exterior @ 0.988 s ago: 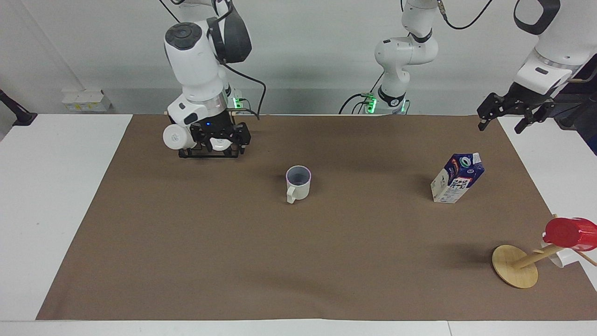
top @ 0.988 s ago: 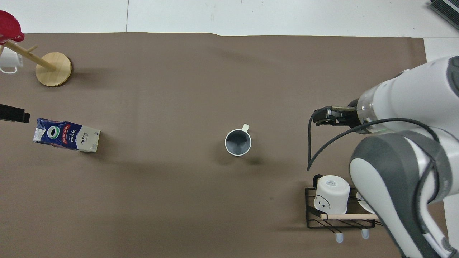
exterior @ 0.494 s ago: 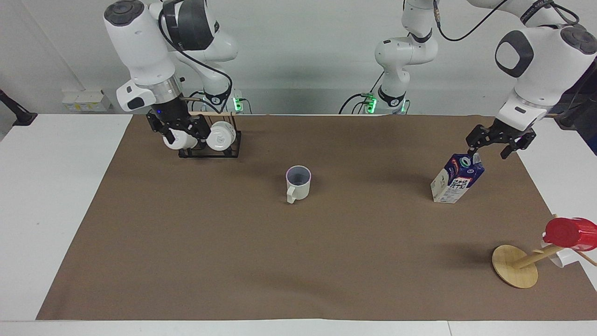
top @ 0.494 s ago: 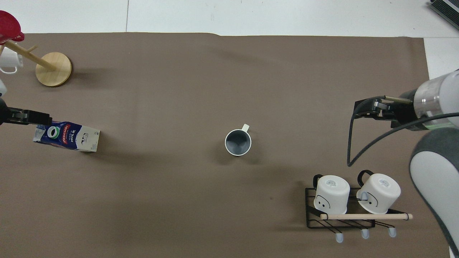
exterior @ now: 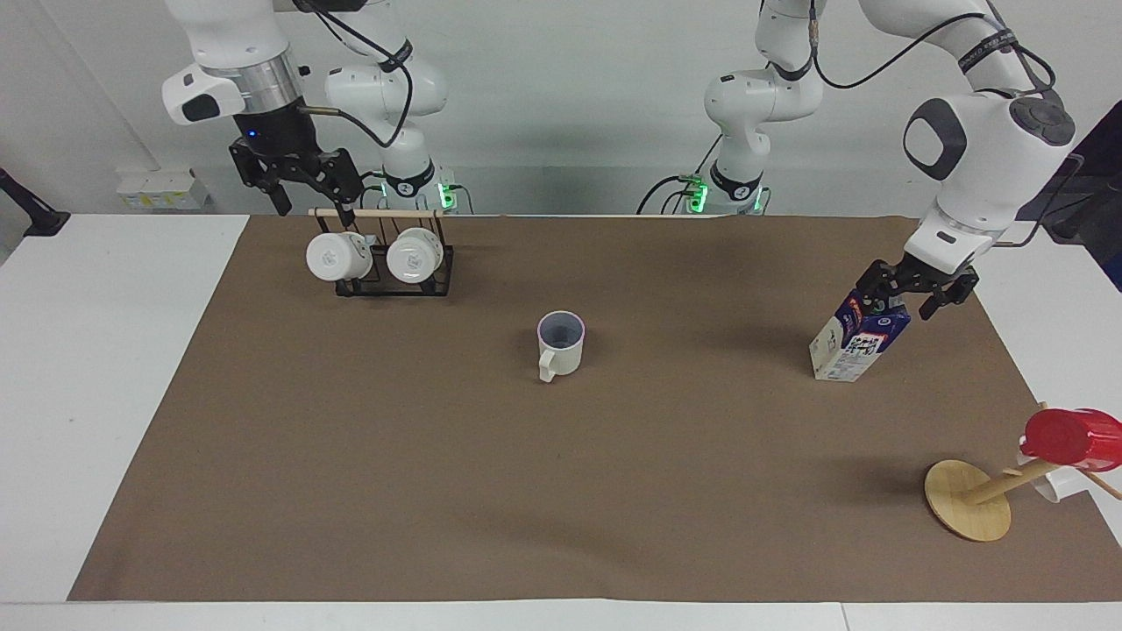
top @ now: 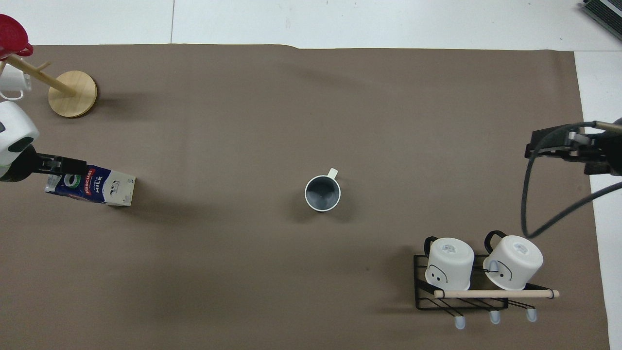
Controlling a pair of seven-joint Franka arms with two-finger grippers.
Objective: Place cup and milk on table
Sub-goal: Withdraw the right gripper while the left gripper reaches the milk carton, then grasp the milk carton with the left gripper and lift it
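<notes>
The cream cup (exterior: 561, 343) stands upright on the brown sheet of the table (exterior: 438, 482) near the middle, handle pointing away from the robots; it also shows in the overhead view (top: 322, 193). The milk (exterior: 853, 343) stands on the sheet toward the left arm's end (top: 99, 188). My left gripper (exterior: 898, 300) is open, with its fingers down around the carton's blue top; it also shows in the overhead view (top: 65, 166). My right gripper (exterior: 302, 186) is open and empty, raised over the table edge beside the rack; it also shows in the overhead view (top: 559, 146).
A black wire rack (exterior: 438, 285) with two white cups stands near the right arm's base (top: 423, 301). A wooden mug tree (exterior: 967, 499) with a red cup (exterior: 1071, 436) stands at the left arm's end, farther from the robots than the milk (top: 73, 86).
My right gripper rose from in front of the rack and drew back toward its own end. My left gripper came down from beside the table edge onto the milk's top.
</notes>
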